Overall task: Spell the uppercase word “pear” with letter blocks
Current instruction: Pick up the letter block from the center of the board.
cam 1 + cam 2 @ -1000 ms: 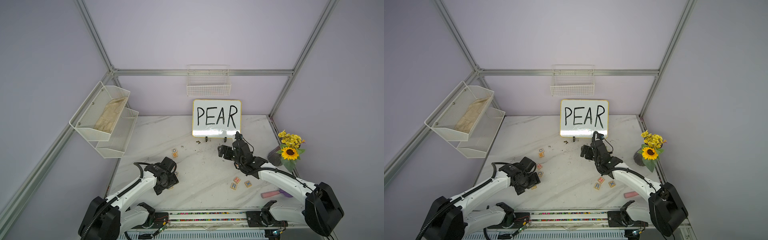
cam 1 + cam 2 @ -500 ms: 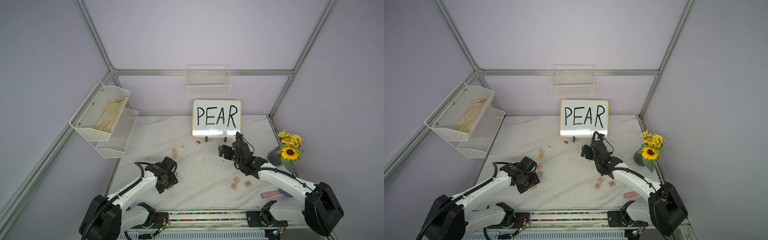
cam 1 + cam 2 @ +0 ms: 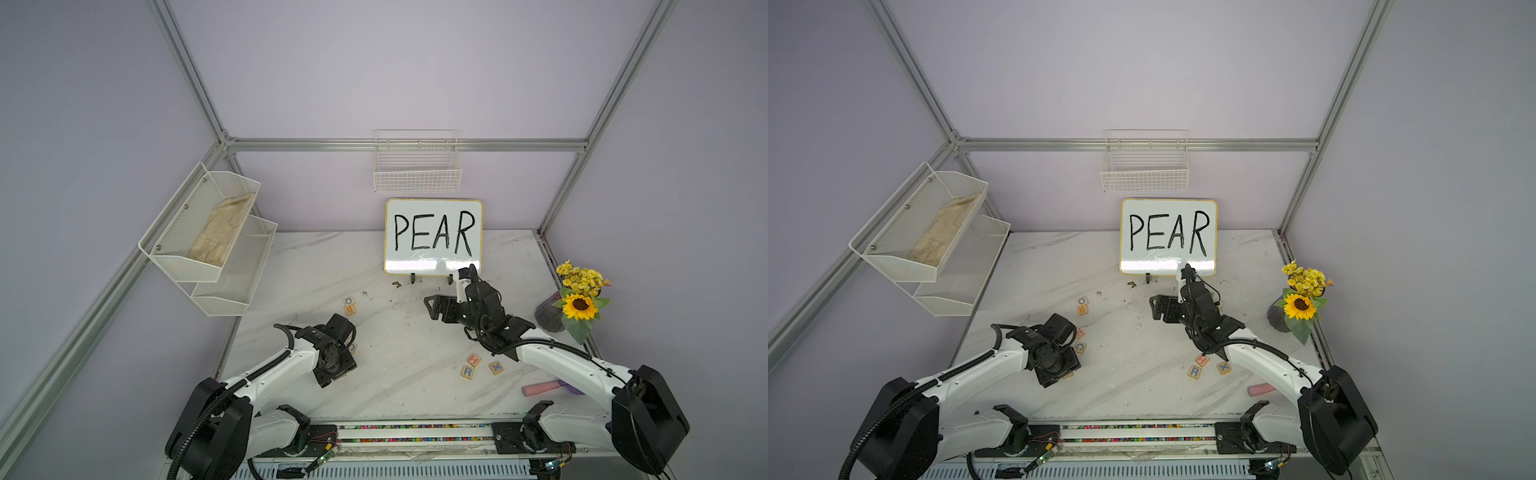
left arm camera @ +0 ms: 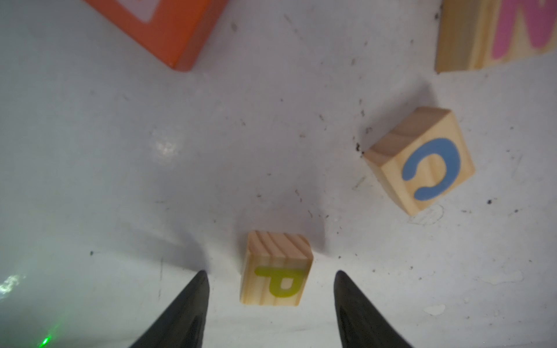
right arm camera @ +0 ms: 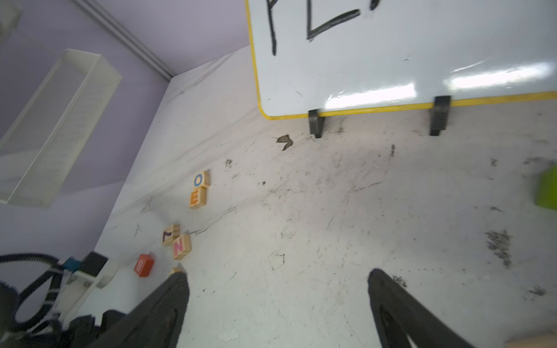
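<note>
A pale wooden P block with a yellow letter lies on the marble table between my left gripper's fingertips, with a gap on each side; the jaws are open and straddle it. In both top views the left gripper points down at the table's near left and hides the block. The E block sits further back on the left, next to an O block. The blue R block lies near the right arm. My right gripper hovers open and empty before the whiteboard.
A blue C block, a pink N block and an orange cube lie close to the P block. H and X blocks flank the R. The whiteboard stands at the back, a flower vase at the right.
My left gripper's jaws have narrowed around the P block and the wrist has shifted slightly. The right arm has moved slightly.
</note>
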Robot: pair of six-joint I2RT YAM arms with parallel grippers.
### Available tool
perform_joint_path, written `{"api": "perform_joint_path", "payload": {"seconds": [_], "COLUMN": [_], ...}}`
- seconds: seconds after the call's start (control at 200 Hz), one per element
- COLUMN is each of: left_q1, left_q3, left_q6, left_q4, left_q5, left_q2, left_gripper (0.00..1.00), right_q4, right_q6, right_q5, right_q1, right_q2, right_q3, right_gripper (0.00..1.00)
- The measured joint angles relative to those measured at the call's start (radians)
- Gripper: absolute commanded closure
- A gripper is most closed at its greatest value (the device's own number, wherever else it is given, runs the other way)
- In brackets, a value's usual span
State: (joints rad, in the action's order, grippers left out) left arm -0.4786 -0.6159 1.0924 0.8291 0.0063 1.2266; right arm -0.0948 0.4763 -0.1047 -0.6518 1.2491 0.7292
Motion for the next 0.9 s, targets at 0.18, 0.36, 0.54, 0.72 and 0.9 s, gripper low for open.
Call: {"api": "perform_joint_path", "payload": {"seconds": [0.18,0.36,0.54,0.72,0.9], "left_q1": [0.000,0.000,0.000,0.000,0.000], "left_q3": [0.000,0.000,0.000,0.000,0.000], "left_q6": [0.000,-0.003,-0.011,-0.016,-0.032], "left_q4": [-0.014,-0.022,-0.025,-0.024,-0.023], "left_q5": [0.010,0.014,0.014,0.013,0.009], "left_q2": [0.019,0.020,0.032,0.036,0.040], "left_gripper": [0.36,0.36,0.37,0.40,0.46], "right_q4": [-0.026,-0.053,-0.062,-0.075,-0.077], "right_q6": [-0.117,-0.198,-0.262,-0.306,-0.333], "right_q5": [-0.137,-0.206,-0.229,-0.222,-0.198], "right_q1": [-0.122,-0.261,-0.383,-0.451,-0.473], "right_q2": [0.038,0.154,0.281,0.299,0.299], "right_q3": [0.016,0.055,0.128,0.153,0.161], "right_gripper": [0.05,0.05,0.05,0.05,0.05]}}
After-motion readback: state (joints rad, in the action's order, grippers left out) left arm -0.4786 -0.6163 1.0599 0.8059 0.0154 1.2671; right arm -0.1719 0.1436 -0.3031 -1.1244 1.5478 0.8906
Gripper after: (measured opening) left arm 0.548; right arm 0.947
